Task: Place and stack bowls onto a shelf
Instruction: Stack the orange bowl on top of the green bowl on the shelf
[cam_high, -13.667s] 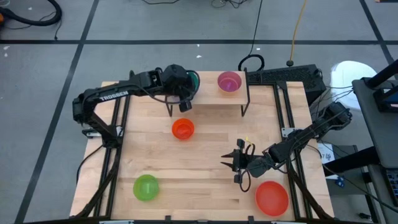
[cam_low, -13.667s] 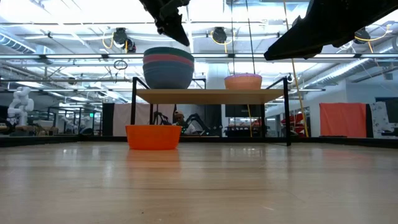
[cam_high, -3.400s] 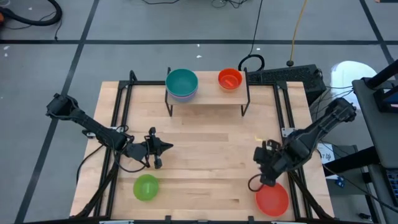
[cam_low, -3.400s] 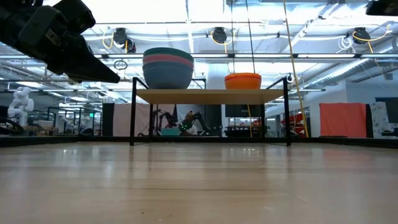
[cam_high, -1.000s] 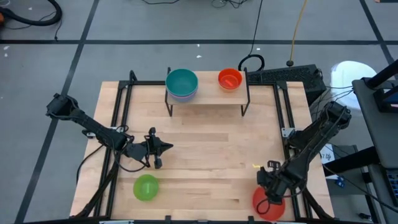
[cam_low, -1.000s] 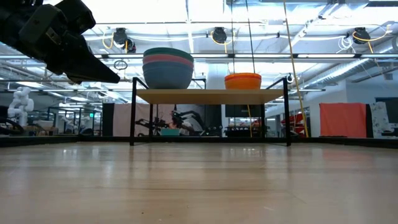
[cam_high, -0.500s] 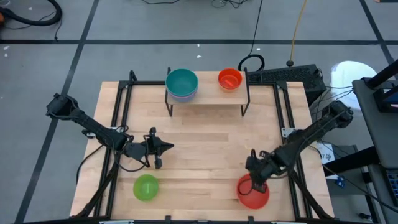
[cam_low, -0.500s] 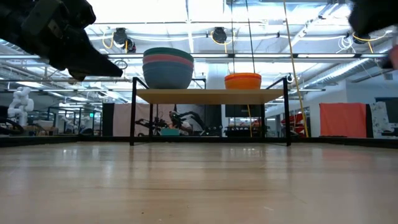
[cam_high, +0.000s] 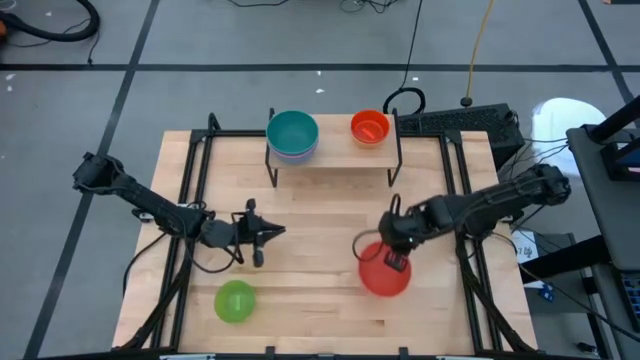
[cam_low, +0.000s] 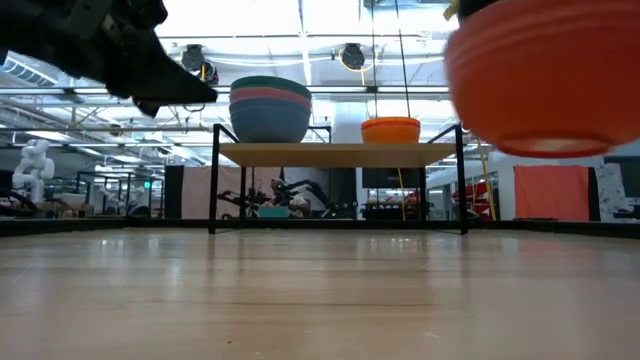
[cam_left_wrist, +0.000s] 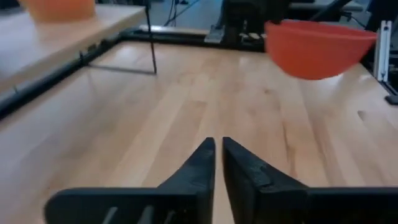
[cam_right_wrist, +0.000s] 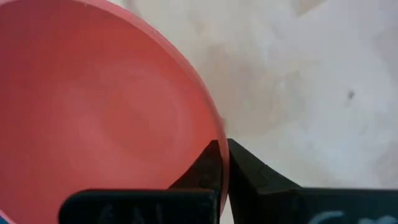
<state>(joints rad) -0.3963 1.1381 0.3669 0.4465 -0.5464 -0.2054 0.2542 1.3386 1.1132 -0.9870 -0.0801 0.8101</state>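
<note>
My right gripper (cam_high: 392, 257) is shut on a red bowl (cam_high: 383, 275) above the table's middle right; the low view shows this red bowl (cam_low: 545, 75) clear of the wood. The shelf (cam_high: 335, 158) stands at the far edge. It carries a teal-topped stack of bowls (cam_high: 292, 134) at its left end and an orange bowl (cam_high: 369, 127) at its right end. A green bowl (cam_high: 235, 301) rests on its base near the table's near left. My left gripper (cam_high: 272, 233) hovers left of centre, fingers nearly together on nothing (cam_left_wrist: 217, 144). My right gripper pinches the red bowl's rim (cam_right_wrist: 214, 132) on its far side, one finger inside the bowl and one outside. The fingers come steeply from above. The bowl hangs below them, mouth up and slightly tilted, lifted clear of the table.
Black rails (cam_high: 190, 190) run along the table's left and right sides. A dark flat device (cam_high: 455, 122) sits at the far right corner beside the shelf. Bare wood lies between the grippers and in front of the shelf (cam_high: 330, 215).
My right gripper has carried the red bowl from the near right corner toward the table's middle and far side. The bowl is now lifted clear of the table. The gripper has closed on the rim and has rolled.
</note>
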